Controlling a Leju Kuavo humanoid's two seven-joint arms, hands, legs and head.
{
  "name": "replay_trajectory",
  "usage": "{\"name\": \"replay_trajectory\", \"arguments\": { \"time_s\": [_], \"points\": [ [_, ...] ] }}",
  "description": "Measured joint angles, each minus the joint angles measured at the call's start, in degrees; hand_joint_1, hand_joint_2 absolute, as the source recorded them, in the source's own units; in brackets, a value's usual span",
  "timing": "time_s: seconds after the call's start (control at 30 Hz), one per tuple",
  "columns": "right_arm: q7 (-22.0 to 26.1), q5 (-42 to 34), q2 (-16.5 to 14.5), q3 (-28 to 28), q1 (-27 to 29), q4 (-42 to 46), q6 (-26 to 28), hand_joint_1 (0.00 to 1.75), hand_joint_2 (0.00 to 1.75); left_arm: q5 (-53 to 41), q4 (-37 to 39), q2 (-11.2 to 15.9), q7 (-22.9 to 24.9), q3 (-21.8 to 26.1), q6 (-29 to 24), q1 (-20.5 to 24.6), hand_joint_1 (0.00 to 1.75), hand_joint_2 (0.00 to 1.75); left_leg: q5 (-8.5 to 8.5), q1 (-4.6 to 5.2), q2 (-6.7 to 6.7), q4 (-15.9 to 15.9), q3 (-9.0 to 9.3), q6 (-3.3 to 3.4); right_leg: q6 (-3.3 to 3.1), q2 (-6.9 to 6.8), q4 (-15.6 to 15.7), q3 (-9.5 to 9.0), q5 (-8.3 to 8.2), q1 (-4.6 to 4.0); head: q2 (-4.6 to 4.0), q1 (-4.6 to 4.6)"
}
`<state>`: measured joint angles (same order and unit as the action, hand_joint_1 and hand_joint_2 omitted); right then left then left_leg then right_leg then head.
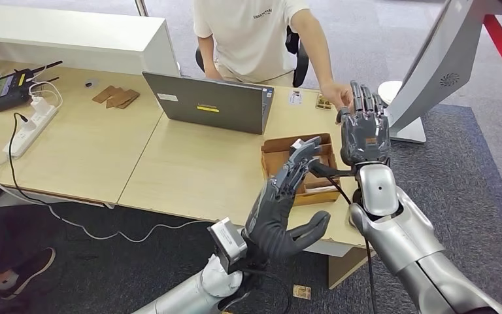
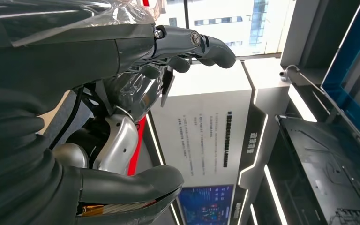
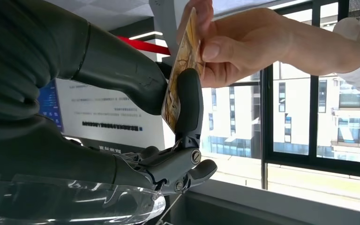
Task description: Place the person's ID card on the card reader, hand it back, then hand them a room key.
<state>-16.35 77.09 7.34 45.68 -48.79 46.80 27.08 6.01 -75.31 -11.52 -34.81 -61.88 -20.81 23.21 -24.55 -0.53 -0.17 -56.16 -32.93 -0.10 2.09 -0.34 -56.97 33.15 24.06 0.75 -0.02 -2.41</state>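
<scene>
I see my right hand pinching the gold card upright past the desk's far right edge, the person's hand gripping its upper end; left hand open, farther back.

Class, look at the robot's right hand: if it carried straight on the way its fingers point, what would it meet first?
Probably the person's hand, just beyond the right hand; both already touch the yellowish patterned card, though depth is unclear.

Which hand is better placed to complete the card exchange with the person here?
Right. The right hand already has the card against its fingers, with the person's hand pinching the same card. The left hand is raised over the desk's near edge, holding nothing.
</scene>
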Motion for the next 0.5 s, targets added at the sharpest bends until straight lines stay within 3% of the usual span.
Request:
{"name": "replay_trajectory", "arguments": {
  "time_s": [0.43, 0.5],
  "points": [
    [0.1, -3.3, -0.2, 0.2, -3.6, -3.8, -1.0, 1.75, 1.75, 1.1, 1.9, -0.8, -1.3, -0.4, 1.3, 1.0, 0.00, 1.75, 0.00, 0.00, -0.03, 0.0, -0.05, 0.00, 0.02, -0.01, 0.0, 0.01, 0.02, 0.01, 0.00, 0.01],
    [0.2, -3.7, -0.6, 0.3, -4.8, -5.5, -1.1, 0.91, 1.75, 1.4, 2.2, -0.9, -1.7, -0.5, 1.5, 1.3, 0.00, 1.75, 0.00, 0.01, -0.03, 0.0, -0.05, 0.00, 0.02, -0.01, 0.0, 0.01, 0.01, 0.01, 0.00, 0.01]
  ]
}}
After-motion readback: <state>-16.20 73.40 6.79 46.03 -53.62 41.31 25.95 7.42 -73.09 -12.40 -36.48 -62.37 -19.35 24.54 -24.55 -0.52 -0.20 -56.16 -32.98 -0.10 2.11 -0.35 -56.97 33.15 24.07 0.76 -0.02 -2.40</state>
